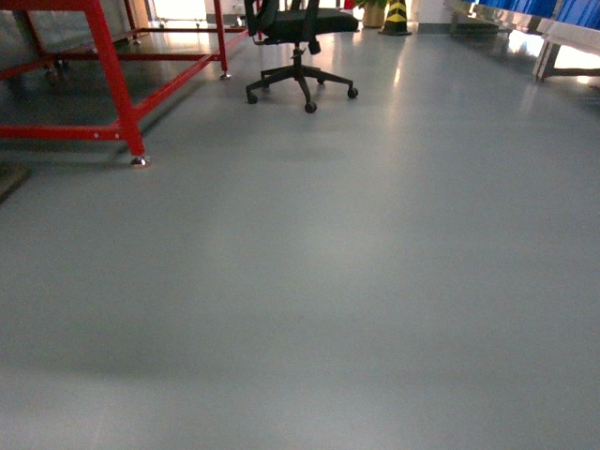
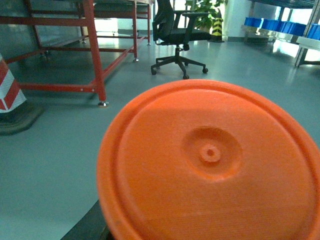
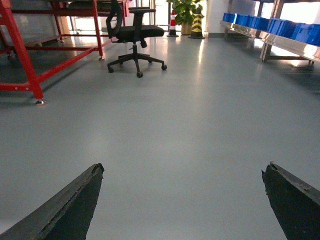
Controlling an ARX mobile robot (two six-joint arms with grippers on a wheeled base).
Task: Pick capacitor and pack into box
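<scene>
The capacitor [image 2: 210,165] is a big orange cylinder. Its round end face, with a small hub in the middle, fills most of the left wrist view. My left gripper [image 2: 192,235] is shut on it, and only one dark finger [image 2: 92,224] shows at the lower left, against the capacitor's rim. My right gripper [image 3: 182,172] is open, with its two dark fingertips [image 3: 85,192] far apart over bare grey floor and nothing between them. The box is out of view. Neither gripper shows in the head view.
A red metal table frame [image 1: 117,70] stands at the left, with a black office chair [image 1: 300,37] behind it. A red-and-white cone [image 2: 10,95] is at the far left. Blue bins on shelving [image 3: 280,27] line the right. Grey floor [image 1: 309,281] lies ahead.
</scene>
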